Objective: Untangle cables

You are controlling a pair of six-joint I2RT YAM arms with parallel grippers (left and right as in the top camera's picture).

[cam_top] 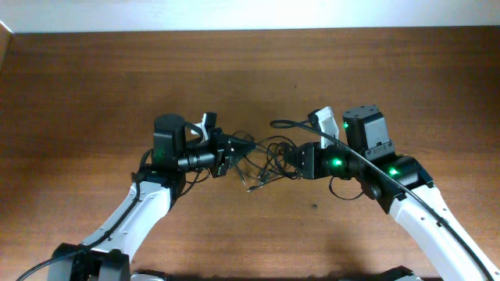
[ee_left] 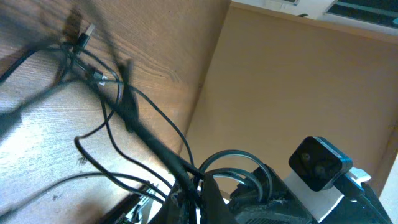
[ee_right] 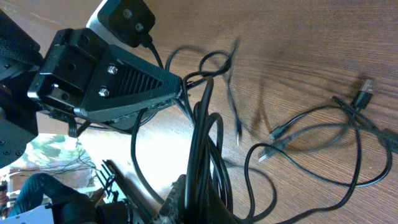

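Cables point(cam_top: 266, 162) in one tangle at table point(cam_top: 78, 78) centre, held between left tool point(cam_top: 237, 148) at 9 o'clock and right tool point(cam_top: 292, 161) at 3 o'clock, each pinching strands; none looks separated yet.

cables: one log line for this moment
cables: tangled between grippers | left gripper: shut on cables | right gripper: shut on cables

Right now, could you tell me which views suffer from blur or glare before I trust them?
Right wrist: the cables are mostly sharp, one strand mid-frame smeared; glare whitens the table left of them. Left wrist: cables top left blurred, glare lower left. Overhead: evenly lit and sharp, cables small.
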